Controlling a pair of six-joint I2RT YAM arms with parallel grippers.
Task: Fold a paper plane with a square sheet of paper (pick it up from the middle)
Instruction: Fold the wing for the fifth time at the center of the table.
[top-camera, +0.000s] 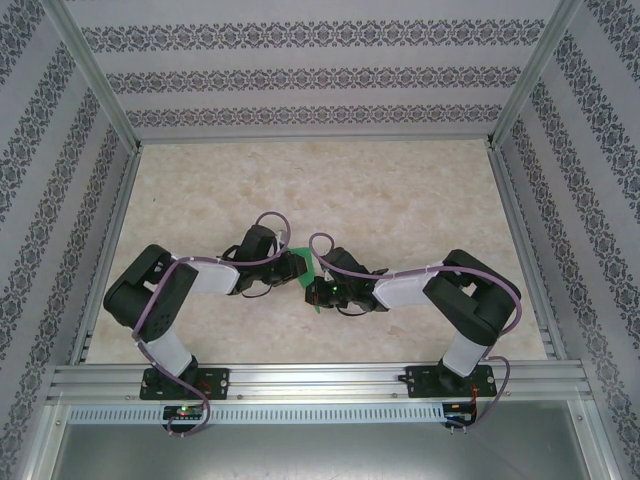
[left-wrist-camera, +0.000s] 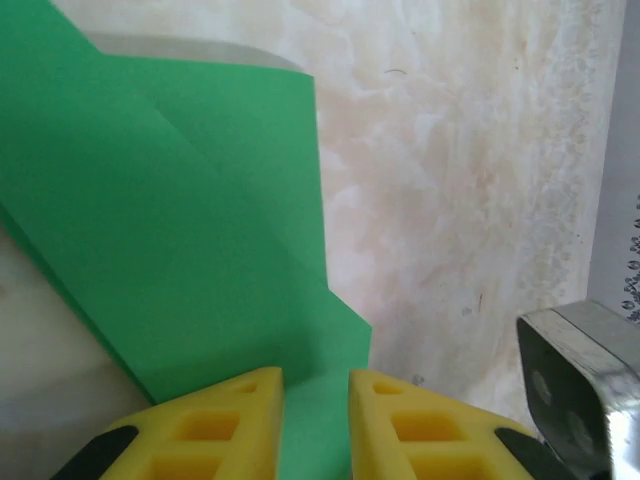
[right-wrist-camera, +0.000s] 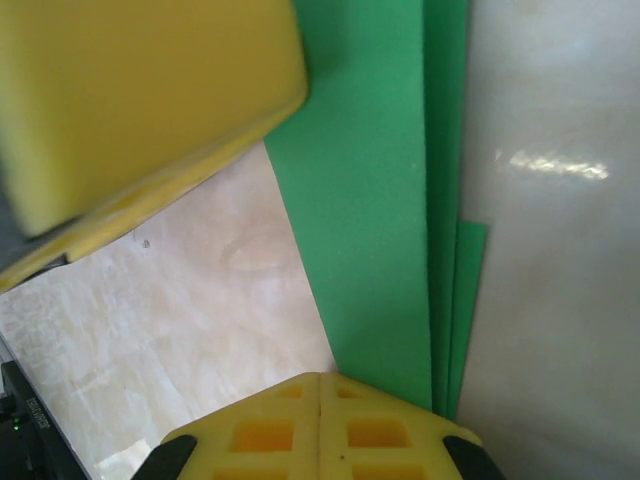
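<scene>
The square sheet of paper (top-camera: 311, 272) is bright green and folded into overlapping layers. It lies on the marbled table between my two grippers, mid-table. In the left wrist view the paper (left-wrist-camera: 180, 250) shows slanted fold lines. My left gripper (left-wrist-camera: 315, 385) is over its left edge, fingers a little apart with green showing through the gap. In the right wrist view the paper (right-wrist-camera: 380, 200) is a narrow layered strip running under my right gripper (right-wrist-camera: 320, 378), whose fingertips are pressed together. A left finger (right-wrist-camera: 140, 90) looms close at upper left. From above, left gripper (top-camera: 290, 268) and right gripper (top-camera: 322, 286) almost touch.
The marbled tabletop (top-camera: 400, 200) stretches bare behind the arms. Aluminium rails (top-camera: 300, 378) run along the near edge and sides, and patterned walls enclose the table. A metal block end (left-wrist-camera: 580, 390) sits close at the right of the left wrist view.
</scene>
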